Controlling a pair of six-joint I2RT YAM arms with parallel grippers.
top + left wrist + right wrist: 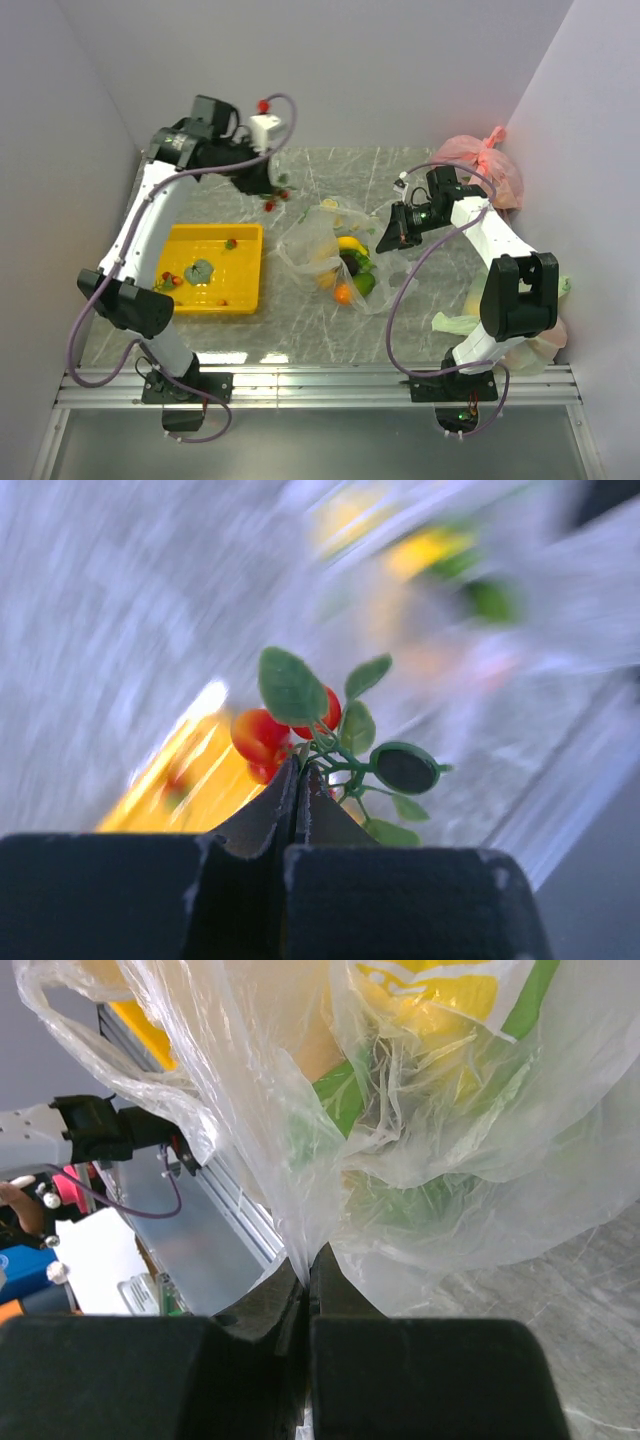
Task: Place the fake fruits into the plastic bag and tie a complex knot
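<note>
My left gripper [271, 192] is shut on the green stem of a sprig of small red berries [270, 206] and holds it above the table between the yellow tray and the bag. In the left wrist view the berries [262, 736] and leaves stick out past the closed gripper [301, 772]. The transparent plastic bag [318, 240] lies at the table's middle with a yellow banana [351, 243], an orange [343, 294] and a green fruit [364, 284] inside. My right gripper [385, 238] is shut on the bag's right edge; in the right wrist view the gripper [308, 1263] pinches the film [420, 1140].
The yellow tray [250, 290] on the left holds a green piece [199, 270] and small red berries [172, 279]. A pink knotted bag [483, 165] sits at the back right. Pale green bags [456, 322] lie by the right arm's base.
</note>
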